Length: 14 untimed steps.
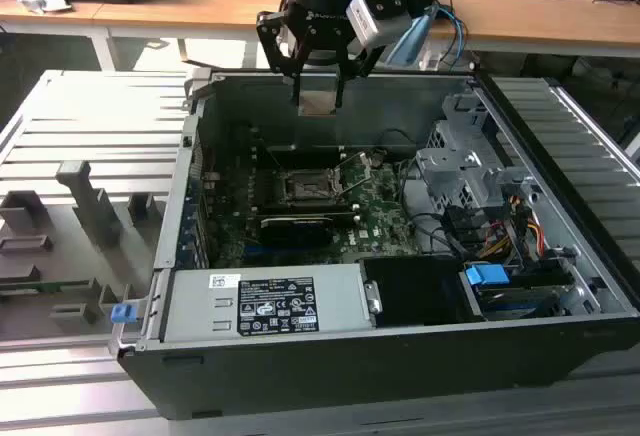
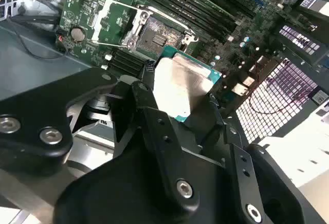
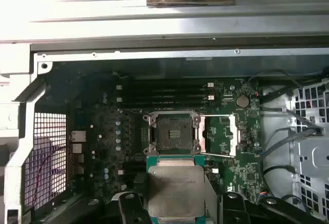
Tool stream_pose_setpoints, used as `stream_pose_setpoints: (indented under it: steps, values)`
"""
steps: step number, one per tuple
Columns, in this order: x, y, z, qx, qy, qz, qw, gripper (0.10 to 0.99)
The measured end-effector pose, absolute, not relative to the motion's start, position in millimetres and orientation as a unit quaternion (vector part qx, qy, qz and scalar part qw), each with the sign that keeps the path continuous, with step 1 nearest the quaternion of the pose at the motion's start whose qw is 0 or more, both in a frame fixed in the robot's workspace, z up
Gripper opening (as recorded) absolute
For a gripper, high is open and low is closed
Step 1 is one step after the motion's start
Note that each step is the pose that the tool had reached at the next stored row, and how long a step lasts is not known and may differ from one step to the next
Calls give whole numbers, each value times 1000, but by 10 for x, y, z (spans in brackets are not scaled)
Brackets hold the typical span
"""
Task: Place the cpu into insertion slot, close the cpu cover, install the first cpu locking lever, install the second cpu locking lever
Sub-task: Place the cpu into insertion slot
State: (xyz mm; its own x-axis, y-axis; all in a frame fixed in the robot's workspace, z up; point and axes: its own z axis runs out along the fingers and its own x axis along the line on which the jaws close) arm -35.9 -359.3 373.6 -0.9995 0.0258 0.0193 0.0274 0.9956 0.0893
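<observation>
One end effector hangs over the open computer case, its fingers clamped on two opposite edges of the cpu. In the exterior view the insertion slot lies at about 6 o'clock from the chip, well apart from it and down on the motherboard. The slot stands bare. The cpu cover is swung open just beside it, on its 3 o'clock side in the exterior view.
</observation>
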Motion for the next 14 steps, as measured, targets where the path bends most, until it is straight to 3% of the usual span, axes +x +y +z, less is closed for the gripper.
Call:
stream_pose_setpoints:
  steps: [14]
  values:
    - [-379, -3593, 3618, -74, -996, -43, 6, 529]
